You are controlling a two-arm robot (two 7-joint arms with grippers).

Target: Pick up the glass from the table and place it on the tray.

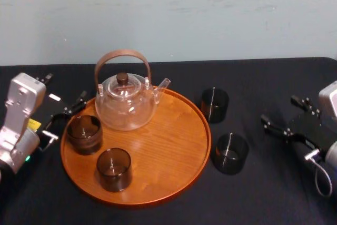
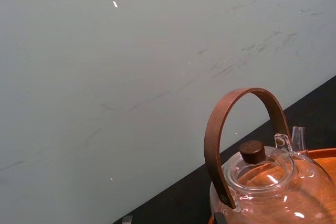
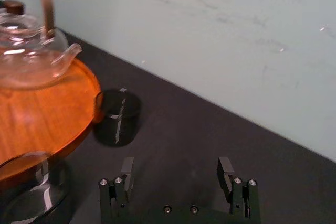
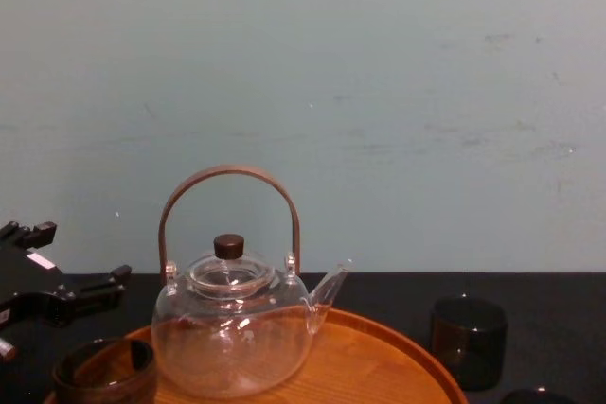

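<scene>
Here's the table, draped in a black cloth (image 1: pixel 263 193), and in the middle of it sits the round wooden tray (image 1: pixel 168 140). At the tray's far side stands the clear glass teapot (image 1: pixel 126 106) with its arched wooden handle and dark lid knob, spout pointing right.

Two dark glasses are on the tray: the left tray glass (image 1: pixel 84 134) upright at the left rim, just beside the teapot, and the front tray glass (image 1: pixel 114 169) upright near the near-left rim.

Off to the right, two more wait on the cloth. The far table glass (image 1: pixel 215 105) stands upright just beside the tray's right rim, and the near table glass (image 1: pixel 230 154) is upright close to the rim too, nearer the robot. The two are apart from each other.

The left gripper (image 1: pixel 66 117) is raised at the tray's left edge, just beside the left tray glass, with its fingers spread and nothing between them.

The right gripper (image 1: pixel 281 113) hangs over the cloth at the right, well apart from both table glasses and pointing towards them. In the right wrist view its fingers (image 3: pixel 127 170) are wide apart and empty, with the far table glass (image 3: pixel 118 116) ahead of them beside the tray (image 3: pixel 42 114).
</scene>
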